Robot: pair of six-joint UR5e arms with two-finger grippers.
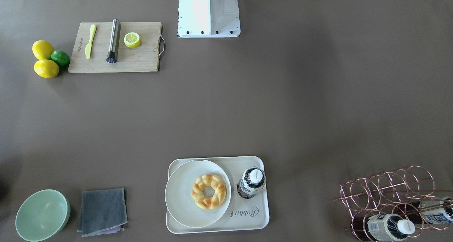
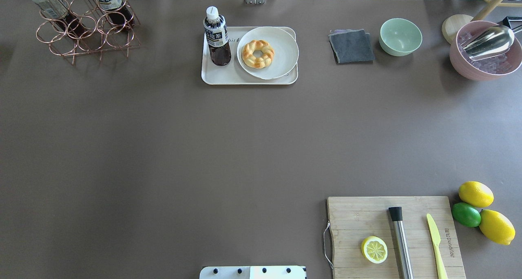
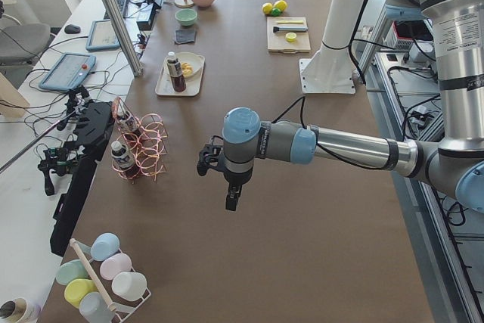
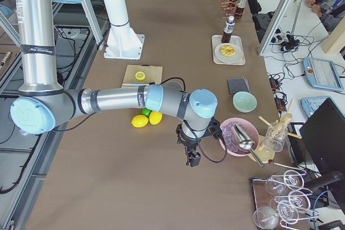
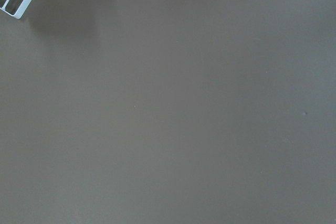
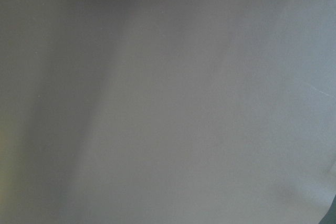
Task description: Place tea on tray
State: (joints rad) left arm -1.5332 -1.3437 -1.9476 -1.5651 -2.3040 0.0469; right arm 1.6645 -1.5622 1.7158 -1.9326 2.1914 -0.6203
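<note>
A tea bottle [image 1: 252, 183] with dark liquid and a white cap stands upright on the cream tray [image 1: 255, 203], beside a round white plate [image 1: 180, 196] holding a donut. It also shows in the overhead view [image 2: 217, 36] on the tray [image 2: 222, 76]. Two like bottles [image 1: 385, 228] [image 1: 437, 213] lie in a copper wire rack [image 1: 389, 185]. My left gripper [image 3: 233, 200] hangs above bare table, far from the tray. My right gripper [image 4: 191, 157] hangs near a pink bowl. Both show only in the side views; I cannot tell if they are open or shut. Both wrist views show mostly brown table.
A wooden cutting board [image 2: 359, 218] carries a lemon half, a metal tool and a yellow knife. Two lemons and a lime [image 2: 466, 214] lie beside it. A grey cloth [image 2: 351, 46], a green bowl [image 2: 400, 36] and a pink bowl with a scoop [image 2: 485, 50] stand far right.
</note>
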